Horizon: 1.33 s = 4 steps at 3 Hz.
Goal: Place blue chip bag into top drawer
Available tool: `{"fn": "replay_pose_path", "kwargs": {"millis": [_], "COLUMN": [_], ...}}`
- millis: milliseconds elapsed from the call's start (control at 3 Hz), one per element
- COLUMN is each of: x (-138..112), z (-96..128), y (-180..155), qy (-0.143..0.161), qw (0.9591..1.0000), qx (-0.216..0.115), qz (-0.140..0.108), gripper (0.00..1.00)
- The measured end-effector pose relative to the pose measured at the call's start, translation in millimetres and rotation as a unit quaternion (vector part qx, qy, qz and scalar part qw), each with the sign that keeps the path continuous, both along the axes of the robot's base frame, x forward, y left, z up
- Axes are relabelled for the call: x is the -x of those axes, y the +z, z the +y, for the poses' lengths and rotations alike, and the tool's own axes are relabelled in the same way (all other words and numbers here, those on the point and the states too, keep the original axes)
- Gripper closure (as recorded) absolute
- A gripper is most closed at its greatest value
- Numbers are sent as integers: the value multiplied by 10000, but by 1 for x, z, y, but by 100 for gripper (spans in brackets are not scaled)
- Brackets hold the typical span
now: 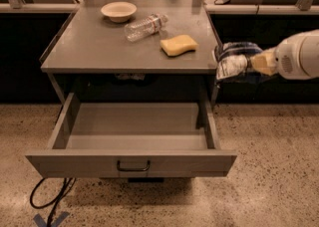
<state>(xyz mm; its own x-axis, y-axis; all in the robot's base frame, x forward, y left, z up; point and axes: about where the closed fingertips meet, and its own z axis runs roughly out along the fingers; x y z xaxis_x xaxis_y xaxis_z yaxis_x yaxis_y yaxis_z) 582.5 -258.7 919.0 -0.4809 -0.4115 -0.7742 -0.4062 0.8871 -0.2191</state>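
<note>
Blue chip bag (pixel 232 63) hung clamped in the jaws of the gripper (pixel 250 64) just off the tabletop (pixel 99 47) edge, where a careless descent could snag it on the top drawer (pixel 213 130) wall.

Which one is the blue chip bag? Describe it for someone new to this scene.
Start at the grey table and look just past its right edge. There the gripper holds the blue chip bag in the air. It is crinkled dark-blue foil with white patches, unlike the yellow sponge and clear bottle on the tabletop.
</note>
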Motion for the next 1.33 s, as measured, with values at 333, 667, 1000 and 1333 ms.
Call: {"fn": "replay_pose_path", "kwargs": {"millis": [333,667,1000,1333], "x": [29,31,30,26], "z": [-1,8,8,25], "y": [-77,-75,-76,-103], "qy": [8,-72,-69,223], "qw": [9947,9905,9905,9844], "qx": [-649,-1084,-1085,-1222], "qz": [804,838,841,1249], "gripper": [100,100,100,100]}}
